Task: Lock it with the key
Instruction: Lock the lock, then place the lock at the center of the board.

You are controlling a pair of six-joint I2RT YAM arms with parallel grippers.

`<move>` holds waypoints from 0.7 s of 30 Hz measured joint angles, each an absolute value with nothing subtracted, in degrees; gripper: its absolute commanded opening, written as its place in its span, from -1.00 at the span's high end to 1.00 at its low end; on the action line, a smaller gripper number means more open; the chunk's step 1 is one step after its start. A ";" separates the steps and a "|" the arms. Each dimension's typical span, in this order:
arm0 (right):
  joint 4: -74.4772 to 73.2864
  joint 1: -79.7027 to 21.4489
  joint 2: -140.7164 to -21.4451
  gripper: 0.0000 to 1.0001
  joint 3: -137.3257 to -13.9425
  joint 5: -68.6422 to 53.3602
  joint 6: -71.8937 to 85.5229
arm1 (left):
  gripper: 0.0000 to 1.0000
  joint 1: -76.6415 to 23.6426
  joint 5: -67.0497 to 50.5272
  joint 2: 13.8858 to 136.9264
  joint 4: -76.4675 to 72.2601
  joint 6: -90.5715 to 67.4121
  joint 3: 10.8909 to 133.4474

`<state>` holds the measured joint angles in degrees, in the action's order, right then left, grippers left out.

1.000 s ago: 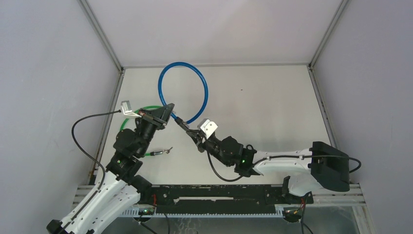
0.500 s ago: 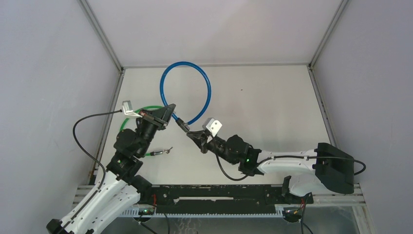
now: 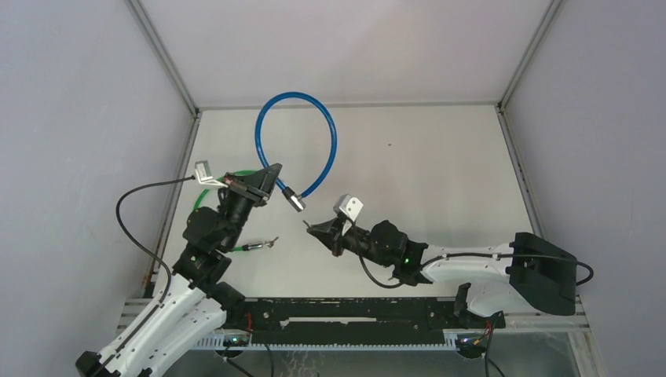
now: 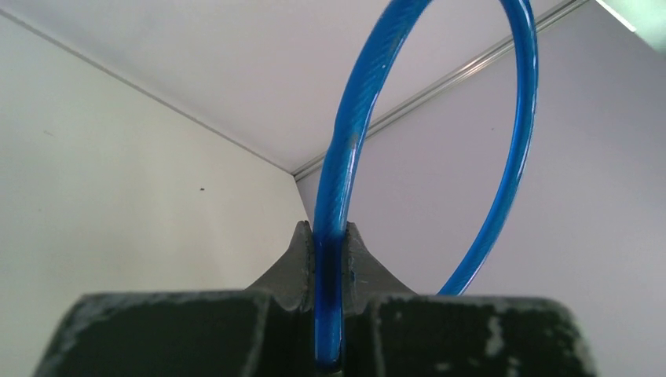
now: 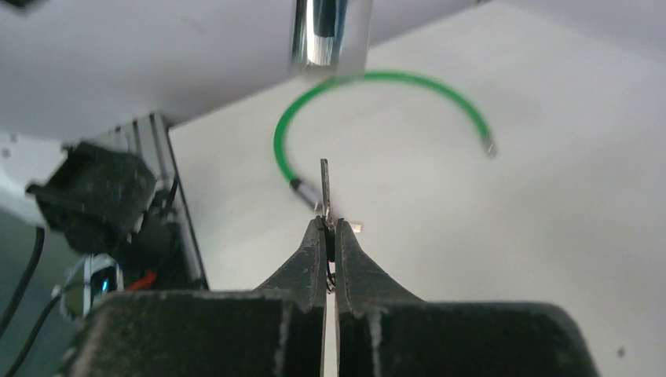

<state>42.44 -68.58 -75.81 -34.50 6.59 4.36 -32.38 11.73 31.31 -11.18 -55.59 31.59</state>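
A blue cable lock (image 3: 328, 141) arches up over the table, its silver lock head (image 3: 296, 202) hanging free at the lower end. My left gripper (image 3: 275, 171) is shut on the cable near the lock head, and in the left wrist view the blue cable (image 4: 349, 157) rises from between the pads (image 4: 301, 251). My right gripper (image 3: 309, 228) sits just below and right of the lock head, apart from it. It is shut on a small metal key (image 5: 323, 188) whose blade sticks out past the tips, pointing toward the lock head (image 5: 330, 31) above it.
A green cable lock (image 3: 229, 176) lies on the table under my left arm, its metal end (image 3: 254, 247) to the right of the arm. It also shows as a green cable (image 5: 377, 78) behind the key. Grey walls close in the table on three sides.
My right gripper has drawn back down and to the right, away from the lock head it was against. The lock head now hangs free. The left gripper has stayed put.
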 measured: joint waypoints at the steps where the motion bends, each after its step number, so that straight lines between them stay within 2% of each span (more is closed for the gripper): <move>1: 42.11 -68.60 -75.59 1.00 -33.23 6.00 5.10 | 1.00 -32.29 11.75 31.66 -12.12 -55.66 31.59; 6: 37.50 -68.97 -73.23 1.00 -25.98 4.67 9.98 | 1.00 -31.86 11.46 34.35 -15.81 -55.70 31.62; 10: 29.04 -66.43 -64.12 1.00 -23.27 5.41 13.61 | 1.00 -31.62 10.98 39.97 -13.78 -54.98 34.22; 17: 13.30 -47.66 -37.50 1.00 -22.55 8.14 17.28 | 1.00 -31.38 9.06 60.01 -8.97 -52.14 46.59; 21: 5.82 -36.42 -33.23 1.00 -25.45 7.29 18.61 | 1.00 -31.29 5.98 74.74 -9.74 -50.50 52.93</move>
<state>5.82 -36.42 -33.23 -25.45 7.29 18.61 -31.29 5.98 74.74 -9.74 -50.50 52.93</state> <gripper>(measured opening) 0.017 0.079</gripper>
